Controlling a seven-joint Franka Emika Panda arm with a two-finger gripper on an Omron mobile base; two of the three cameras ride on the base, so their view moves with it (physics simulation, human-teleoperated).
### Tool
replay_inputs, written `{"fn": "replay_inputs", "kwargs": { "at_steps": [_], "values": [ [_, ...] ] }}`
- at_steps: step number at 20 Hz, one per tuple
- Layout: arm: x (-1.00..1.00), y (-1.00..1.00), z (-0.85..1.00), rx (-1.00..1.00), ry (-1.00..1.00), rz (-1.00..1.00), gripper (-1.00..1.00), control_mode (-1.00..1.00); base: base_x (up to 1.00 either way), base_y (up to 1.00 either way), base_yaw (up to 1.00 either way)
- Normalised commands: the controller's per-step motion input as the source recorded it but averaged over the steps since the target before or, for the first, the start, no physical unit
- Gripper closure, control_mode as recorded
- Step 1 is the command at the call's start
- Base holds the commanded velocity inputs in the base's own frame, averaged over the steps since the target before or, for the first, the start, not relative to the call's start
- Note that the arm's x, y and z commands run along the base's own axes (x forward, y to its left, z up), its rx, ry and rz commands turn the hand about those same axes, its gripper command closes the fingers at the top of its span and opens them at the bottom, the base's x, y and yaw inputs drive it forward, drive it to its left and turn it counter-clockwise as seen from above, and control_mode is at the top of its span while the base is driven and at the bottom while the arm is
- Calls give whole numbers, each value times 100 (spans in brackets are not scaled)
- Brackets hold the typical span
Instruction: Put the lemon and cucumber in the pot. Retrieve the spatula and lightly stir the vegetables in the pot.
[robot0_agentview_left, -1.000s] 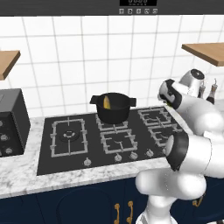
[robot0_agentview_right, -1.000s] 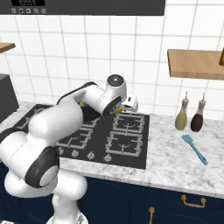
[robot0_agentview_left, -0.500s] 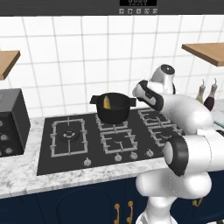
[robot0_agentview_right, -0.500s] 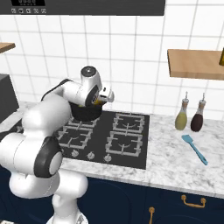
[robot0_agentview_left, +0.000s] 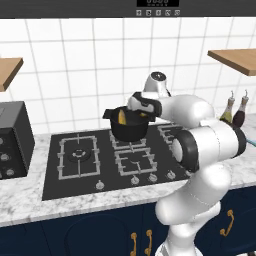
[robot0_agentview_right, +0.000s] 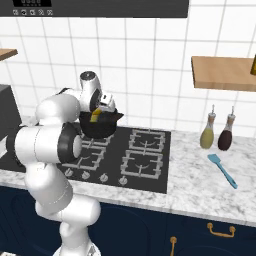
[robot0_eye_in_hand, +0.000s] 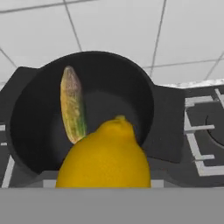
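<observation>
tool (robot0_agentview_left: 140, 111): gripping the lemon (robot0_eye_in_hand: 105, 155), at the pot's right rim
cucumber (robot0_eye_in_hand: 73, 105): leaning inside the pot (robot0_eye_in_hand: 109, 94)
spatula (robot0_agentview_right: 222, 170): on desk (robot0_agentview_right: 200, 187), well apart, open marble around it

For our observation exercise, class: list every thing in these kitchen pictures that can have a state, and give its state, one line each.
pot: upright on the hob, no lid, cucumber inside.
cucumber: in the pot, leaning on its wall.
lemon: held at the pot's rim, not yet in it.
pincer: shut on the lemon.
spatula: lying flat on the counter, untouched.
two bottles: upright, capped.
</observation>
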Motion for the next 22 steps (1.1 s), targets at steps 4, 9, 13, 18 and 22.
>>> {"fn": "replay_inputs", "kwargs": {
  "at_steps": [4, 9, 13, 18, 22],
  "values": [
    [62, 28, -67, 0, 12, 0, 100, -100, 0, 0, 0],
    [53, 22, -58, 0, 4, 0, 100, -100, 0, 0, 0],
    [38, 12, -31, 0, 0, 0, 100, -100, 0, 0, 0],
    [32, 0, -36, 0, 0, 0, -100, -100, 0, 0, 0],
    [16, 0, -8, 0, 0, 2, -100, -100, 0, 0, 0]
  ]
}}
